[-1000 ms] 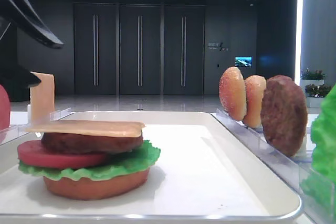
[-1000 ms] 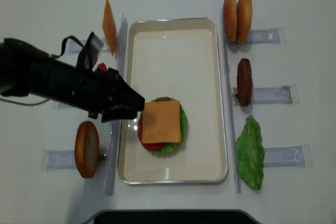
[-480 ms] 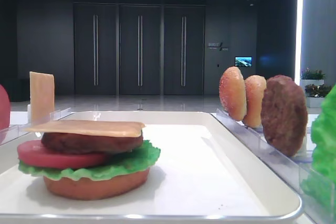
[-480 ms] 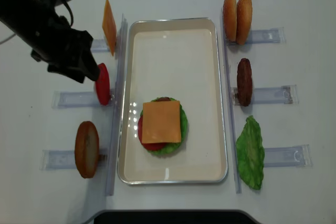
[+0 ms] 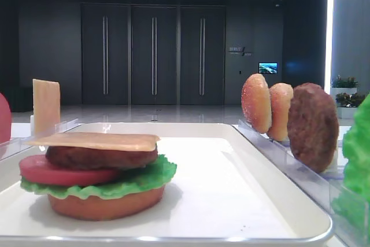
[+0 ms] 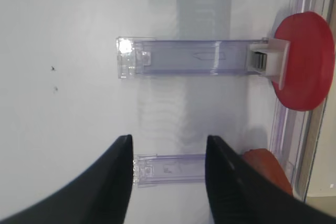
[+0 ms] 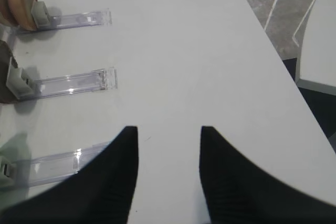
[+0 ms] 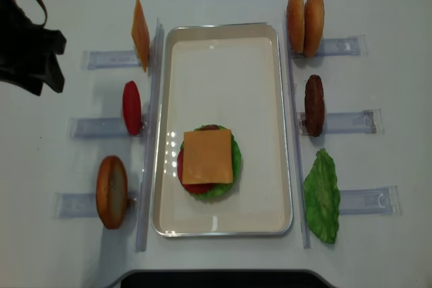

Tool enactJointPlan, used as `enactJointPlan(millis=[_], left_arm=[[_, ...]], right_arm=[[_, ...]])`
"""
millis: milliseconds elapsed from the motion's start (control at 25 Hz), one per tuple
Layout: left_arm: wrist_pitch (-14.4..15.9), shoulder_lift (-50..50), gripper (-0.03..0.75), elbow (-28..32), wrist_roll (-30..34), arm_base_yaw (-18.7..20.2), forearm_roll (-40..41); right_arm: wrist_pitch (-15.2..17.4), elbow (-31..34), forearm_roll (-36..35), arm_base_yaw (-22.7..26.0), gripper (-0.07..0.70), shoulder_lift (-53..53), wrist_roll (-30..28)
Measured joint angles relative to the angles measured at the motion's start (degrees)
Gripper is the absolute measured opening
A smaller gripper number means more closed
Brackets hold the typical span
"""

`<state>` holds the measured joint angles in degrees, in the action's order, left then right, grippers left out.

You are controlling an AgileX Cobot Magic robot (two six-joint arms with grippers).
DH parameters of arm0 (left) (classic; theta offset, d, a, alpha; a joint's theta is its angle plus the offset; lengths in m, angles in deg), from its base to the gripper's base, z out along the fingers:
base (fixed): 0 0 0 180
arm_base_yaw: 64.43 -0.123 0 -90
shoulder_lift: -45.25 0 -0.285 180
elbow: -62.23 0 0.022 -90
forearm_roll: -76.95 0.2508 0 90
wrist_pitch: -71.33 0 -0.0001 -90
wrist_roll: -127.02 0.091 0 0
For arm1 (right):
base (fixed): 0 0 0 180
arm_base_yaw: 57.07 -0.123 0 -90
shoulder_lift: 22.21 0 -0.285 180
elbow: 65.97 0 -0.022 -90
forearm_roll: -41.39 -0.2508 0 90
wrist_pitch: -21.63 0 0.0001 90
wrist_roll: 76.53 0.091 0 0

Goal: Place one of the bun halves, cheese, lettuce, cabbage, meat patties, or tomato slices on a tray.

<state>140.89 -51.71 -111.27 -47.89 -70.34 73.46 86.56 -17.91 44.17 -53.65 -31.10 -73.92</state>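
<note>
The cream tray [image 8: 223,52] holds a stack: flat bun base [image 5: 107,203], lettuce [image 5: 147,177], tomato slice [image 5: 63,172], meat patty [image 5: 101,157], and a square cheese slice [image 8: 208,156] lying flat on top. My left gripper [image 6: 167,145] is open and empty over a clear rack left of the tray. Its arm [image 8: 27,45] sits at the table's far-left corner, apart from the stack. My right gripper [image 7: 169,132] is open over bare table near the right-hand racks.
Clear racks flank the tray. On the left stand a cheese slice [image 8: 140,34], a tomato slice [image 8: 131,107] and a bun [image 8: 111,191]. On the right are two bun halves [image 8: 304,23], a patty [image 8: 314,104] and lettuce [image 8: 322,197]. The table's right edge [image 7: 273,45] is close.
My left arm has pulled back from the tray's left rim, up and to the far-left corner, and has left the low front view. The cheese stays on the stack.
</note>
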Motion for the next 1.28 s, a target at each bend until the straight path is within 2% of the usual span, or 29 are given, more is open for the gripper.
enactJointPlan(millis=[200,440,800,1040,1280], left_arm=[[0.00,1.54,0.347,0.08,0.00,-0.86,0.08],[0.12,13.72,0.345,4.89,0.16,0.25,2.06],[1.30,42.84,0.345,18.88,0.16,0.56,2.06],[-3.27,62.64,0.345,30.07,0.16,0.56,1.29],[-3.37,78.11,0.345,38.43,-0.44,0.56,1.23]], right_arm=[[0.00,0.00,0.00,0.00,0.274,0.00,0.00],[0.00,0.00,0.00,0.00,0.274,0.00,0.00],[0.00,0.00,0.00,0.00,0.274,0.00,0.00],[0.00,0.00,0.00,0.00,0.274,-0.05,0.00],[0.00,0.00,0.00,0.00,0.274,-0.05,0.00]])
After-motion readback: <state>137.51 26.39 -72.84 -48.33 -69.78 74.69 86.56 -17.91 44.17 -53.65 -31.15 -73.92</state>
